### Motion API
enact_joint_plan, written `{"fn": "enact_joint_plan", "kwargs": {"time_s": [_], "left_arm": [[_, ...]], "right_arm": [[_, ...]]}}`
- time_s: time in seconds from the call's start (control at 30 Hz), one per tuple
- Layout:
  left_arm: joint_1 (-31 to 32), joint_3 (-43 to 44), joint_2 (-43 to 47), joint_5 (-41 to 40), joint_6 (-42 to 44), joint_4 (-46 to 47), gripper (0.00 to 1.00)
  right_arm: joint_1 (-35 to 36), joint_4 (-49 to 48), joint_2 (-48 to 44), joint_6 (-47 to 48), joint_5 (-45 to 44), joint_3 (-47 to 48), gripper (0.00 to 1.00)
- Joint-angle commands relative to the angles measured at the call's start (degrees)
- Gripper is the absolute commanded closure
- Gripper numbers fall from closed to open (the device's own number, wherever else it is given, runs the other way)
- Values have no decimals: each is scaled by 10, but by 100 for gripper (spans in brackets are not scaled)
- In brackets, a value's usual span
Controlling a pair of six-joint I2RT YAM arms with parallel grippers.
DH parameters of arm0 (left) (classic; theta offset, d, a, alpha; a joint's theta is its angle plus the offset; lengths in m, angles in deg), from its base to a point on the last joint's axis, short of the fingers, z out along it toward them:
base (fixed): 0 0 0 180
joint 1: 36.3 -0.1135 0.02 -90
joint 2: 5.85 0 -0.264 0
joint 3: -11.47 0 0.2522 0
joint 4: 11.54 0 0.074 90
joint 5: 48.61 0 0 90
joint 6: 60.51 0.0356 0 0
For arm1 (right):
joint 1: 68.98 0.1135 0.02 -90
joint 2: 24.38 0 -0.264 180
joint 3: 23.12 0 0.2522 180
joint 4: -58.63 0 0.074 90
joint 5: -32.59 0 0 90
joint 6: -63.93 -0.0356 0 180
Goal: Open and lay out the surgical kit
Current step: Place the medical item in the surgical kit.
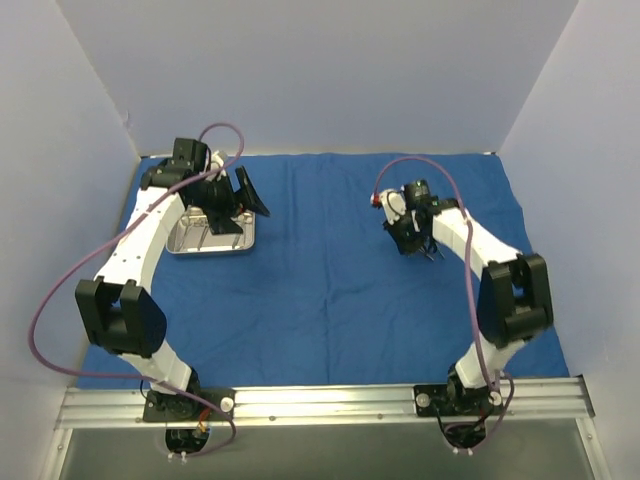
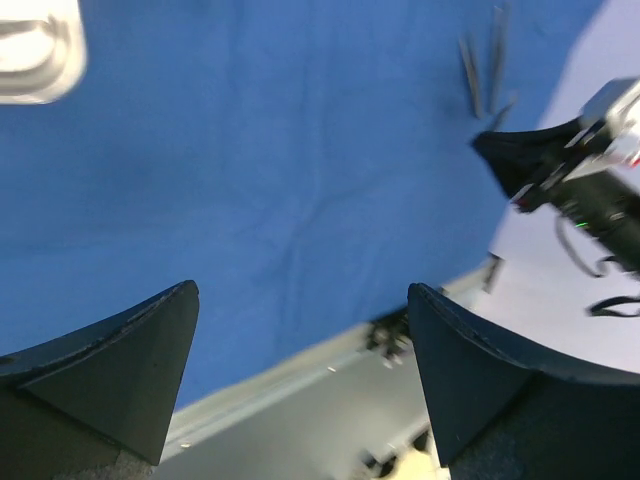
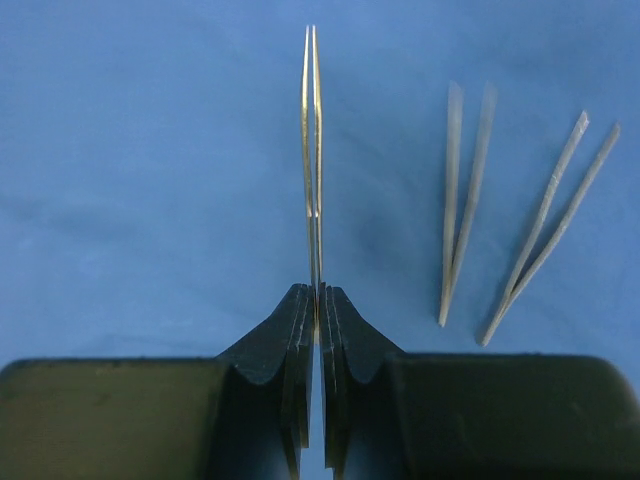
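Bare blue cloth spreads between the arms. Right tool clenched on thin held tweezers; two loose tweezers lie just right of them. Far left: steel tray partly under left arm, contents unclear. Left tool released, empty, near tray's far-right corner.

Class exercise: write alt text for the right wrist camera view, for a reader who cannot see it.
The right gripper, shut, holds a slim pair of metal tweezers pointing straight away over a blue cloth. A second pair and a third pair lie on the cloth to the right, not touching each other.
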Motion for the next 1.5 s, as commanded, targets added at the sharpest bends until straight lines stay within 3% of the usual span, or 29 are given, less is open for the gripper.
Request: {"fn": "enact_joint_plan", "kwargs": {"time_s": [0.0,0.33,0.77,1.47], "left_arm": [[3,80,-17,-92,83,-74,6],[9,124,-48,-134,113,-100,6],[6,141,-78,-121,109,-105,6],[1,150,-86,-105,115,-103,6]], "right_arm": [[-20,81,55,-67,-41,91,100],[-23,155,160,-87,-75,185,100],[-20,154,164,-71,-110,141,100],[-10,157,232,-70,-121,170,96]]}}
